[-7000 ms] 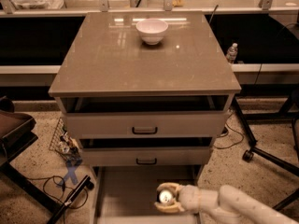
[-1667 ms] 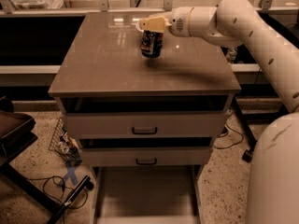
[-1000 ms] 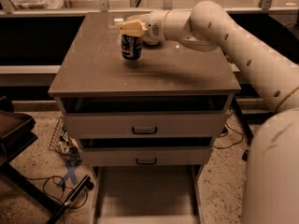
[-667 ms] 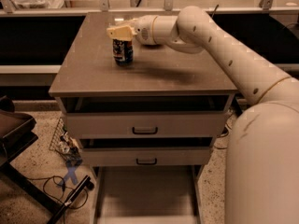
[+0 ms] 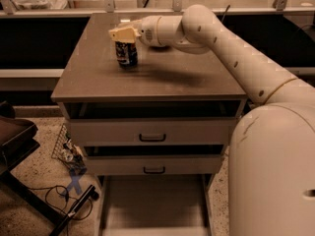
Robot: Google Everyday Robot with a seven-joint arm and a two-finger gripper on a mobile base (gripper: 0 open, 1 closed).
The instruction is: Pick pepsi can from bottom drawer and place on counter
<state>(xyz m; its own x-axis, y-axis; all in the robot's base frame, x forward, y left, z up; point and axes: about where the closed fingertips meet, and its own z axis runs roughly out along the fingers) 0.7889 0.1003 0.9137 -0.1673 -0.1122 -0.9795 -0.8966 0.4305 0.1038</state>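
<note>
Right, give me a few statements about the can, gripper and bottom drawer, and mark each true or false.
1. The can is upright on the counter. True.
2. The gripper is down in the bottom drawer. False: it is right over the can's top, at the counter's rear left.
3. The bottom drawer is pulled out. True.
4. The can lies in the bottom drawer. False: the visible drawer floor is bare.

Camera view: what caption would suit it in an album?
Robot's claw at the top of the pepsi can standing on the counter, bottom drawer open below.
</note>
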